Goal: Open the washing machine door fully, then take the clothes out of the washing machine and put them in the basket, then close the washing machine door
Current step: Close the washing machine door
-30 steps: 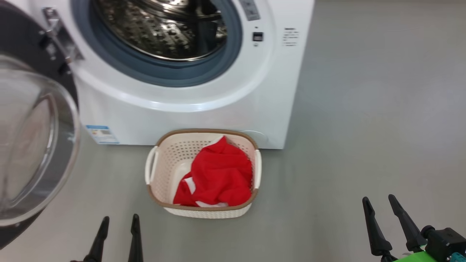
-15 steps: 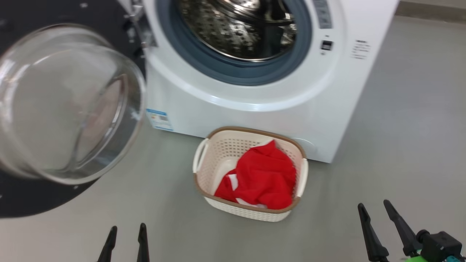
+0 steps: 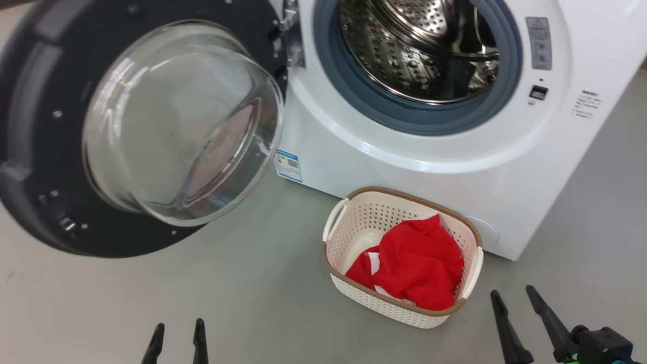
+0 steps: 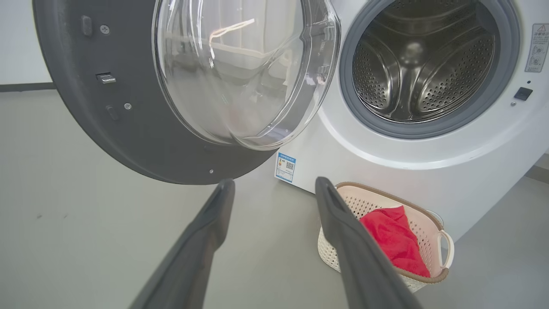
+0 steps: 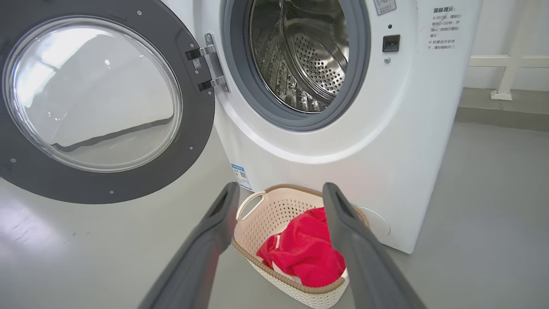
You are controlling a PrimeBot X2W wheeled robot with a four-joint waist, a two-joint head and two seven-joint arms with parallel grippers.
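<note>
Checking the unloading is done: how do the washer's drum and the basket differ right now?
The drum is shiny steel; the basket is cream plastic with a brown rim. The drum's visible part is empty; the basket holds the red clothes. The drum opens sideways in the washing machine; the basket opens upward on the floor. Both are perforated.

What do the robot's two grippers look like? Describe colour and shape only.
Left gripper: two slim black fingers tapering to points. Right gripper: the same, mounted on a black block. Close up, the fingers look dark grey.
</note>
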